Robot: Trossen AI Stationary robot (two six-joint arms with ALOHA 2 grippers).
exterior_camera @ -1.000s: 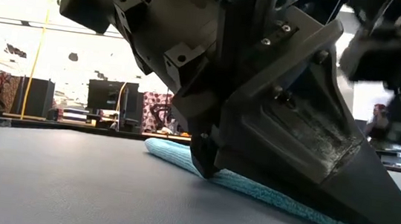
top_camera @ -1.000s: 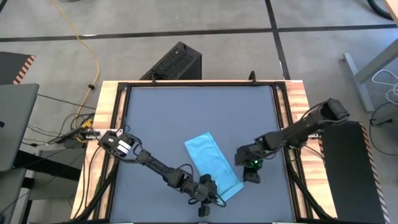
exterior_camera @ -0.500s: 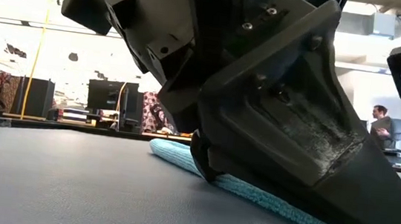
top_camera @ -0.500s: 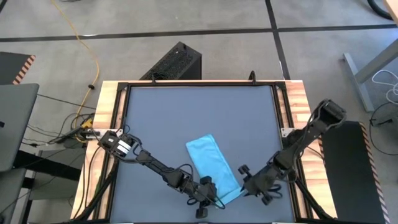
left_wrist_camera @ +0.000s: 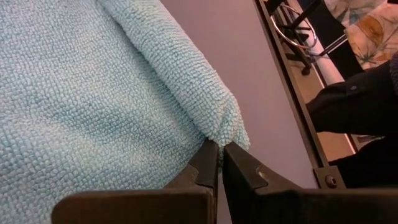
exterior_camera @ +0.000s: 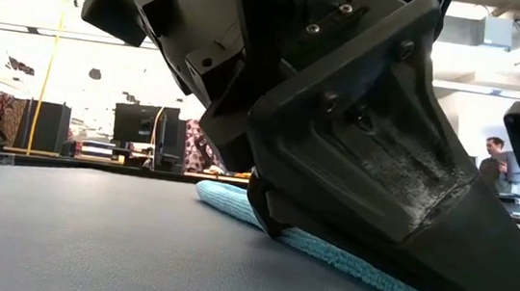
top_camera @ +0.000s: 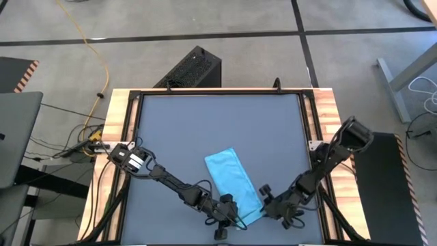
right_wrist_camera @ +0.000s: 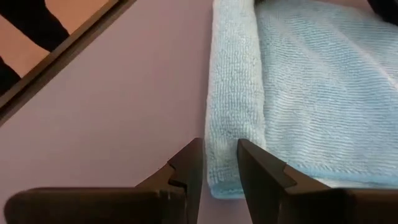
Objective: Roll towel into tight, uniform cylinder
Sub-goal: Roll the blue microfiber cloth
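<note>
The light-blue towel [top_camera: 234,183] lies flat on the dark table as a folded strip, running from far left to near right. The near short end is a thick folded edge [right_wrist_camera: 233,93]. My left gripper [left_wrist_camera: 219,152] sits shut at the strip's near end, low on the table [exterior_camera: 266,226]. My right gripper [right_wrist_camera: 221,165] is open at the near right corner [top_camera: 268,203]. Its fingers stand on either side of the folded edge, with no touch showing. No cylinder shows. My left gripper pinches the towel's near corner [left_wrist_camera: 227,127], where the thick folded edge ends, between its two fingertips. The fingers slant down from the table's left side. The corner stays low at the table, and the rest of the towel lies flat and slack.
Wooden rails [top_camera: 321,137] frame the table on both sides, and the near right rail [right_wrist_camera: 56,56] passes close to my right gripper. A black box [top_camera: 191,68] stands beyond the far edge. A person [exterior_camera: 494,160] stands far back in the room.
My right gripper has swung from beside the towel's right side toward the table's near edge. It has come down and rolled its wrist, and it now stands at the towel's near right corner, as open as before.
</note>
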